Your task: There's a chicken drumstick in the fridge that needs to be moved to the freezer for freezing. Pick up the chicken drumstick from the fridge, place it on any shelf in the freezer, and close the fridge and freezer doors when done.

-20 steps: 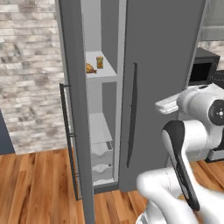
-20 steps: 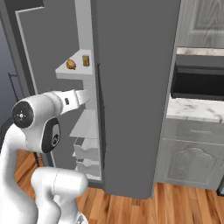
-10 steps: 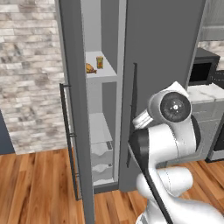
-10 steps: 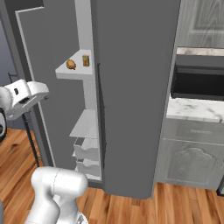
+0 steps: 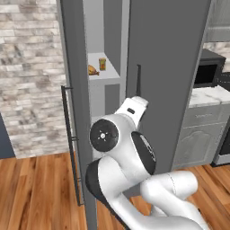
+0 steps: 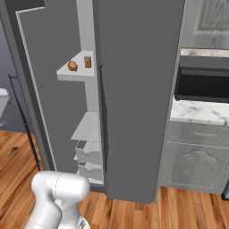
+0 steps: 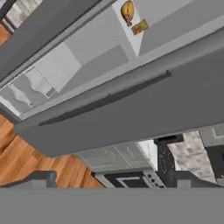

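Note:
The chicken drumstick (image 5: 93, 70) (image 6: 72, 65) (image 7: 127, 10) lies on a pale shelf (image 5: 109, 76) (image 6: 71, 75) in the narrower left compartment, the freezer, beside a small orange carton (image 5: 102, 64) (image 6: 87, 61). The freezer door (image 6: 53, 94) stands swung open to the left, with its bar handle (image 5: 67, 134) facing out. The wider fridge door (image 5: 170, 81) (image 6: 138, 89) (image 7: 144, 109) is shut. My gripper (image 7: 113, 180) is open and holds nothing, back from the appliance and facing it. In the left base view my folded arm (image 5: 121, 152) stands in front of the appliance.
Pale freezer drawers (image 6: 87, 156) (image 7: 26, 94) sit low in the open compartment. A microwave (image 5: 206, 72) (image 6: 201, 82) and a marble counter (image 6: 199, 112) over grey cabinets are to the right. A brick wall (image 5: 27, 67) is to the left, above the wood floor (image 5: 36, 188).
My arm has swung left and down across the front of the appliance. The drumstick, carton and both doors have not moved.

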